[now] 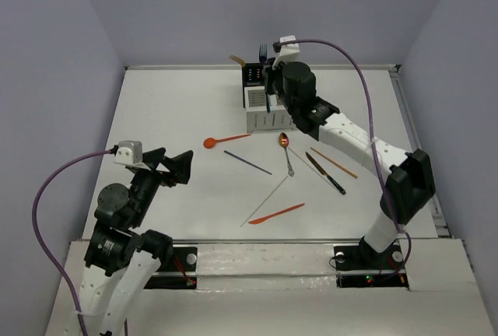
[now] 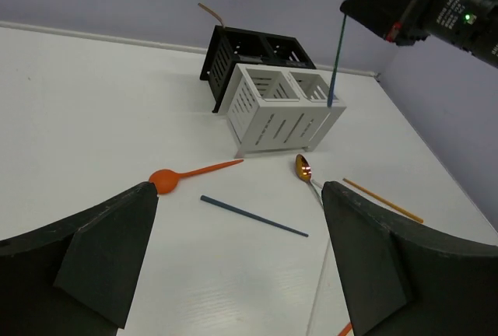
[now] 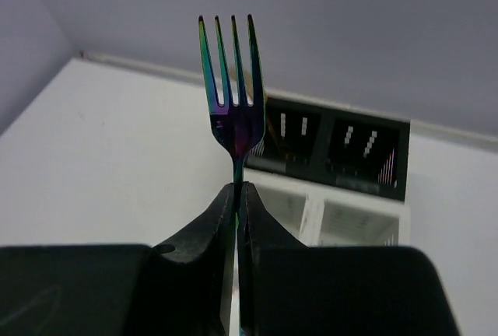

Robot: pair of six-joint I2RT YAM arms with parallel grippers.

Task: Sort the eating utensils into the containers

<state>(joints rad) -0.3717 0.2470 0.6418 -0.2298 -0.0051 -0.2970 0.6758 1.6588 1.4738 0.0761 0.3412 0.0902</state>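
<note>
My right gripper (image 1: 271, 68) (image 3: 240, 192) is shut on a dark blue fork (image 3: 233, 95) (image 2: 337, 56), held upright with its tines up. The fork's lower end reaches the white containers (image 1: 261, 116) (image 2: 264, 114) at the compartment on the right in the left wrist view. The black containers (image 1: 253, 76) (image 3: 334, 145) adjoin them behind and hold a gold utensil (image 1: 237, 60). On the table lie an orange spoon (image 1: 226, 141) (image 2: 194, 173), a dark blue chopstick (image 1: 248, 162) (image 2: 253, 215) and a gold-bowled spoon (image 1: 285, 149) (image 2: 303, 169). My left gripper (image 1: 187, 166) (image 2: 240, 196) hovers open and empty, left of them.
Further utensils lie near the middle right: a silver chopstick (image 1: 266, 199), an orange knife (image 1: 276, 213), a black knife (image 1: 325, 173) and an orange chopstick (image 1: 334, 162). Purple cables run along both arms. Walls close the table at the back and sides.
</note>
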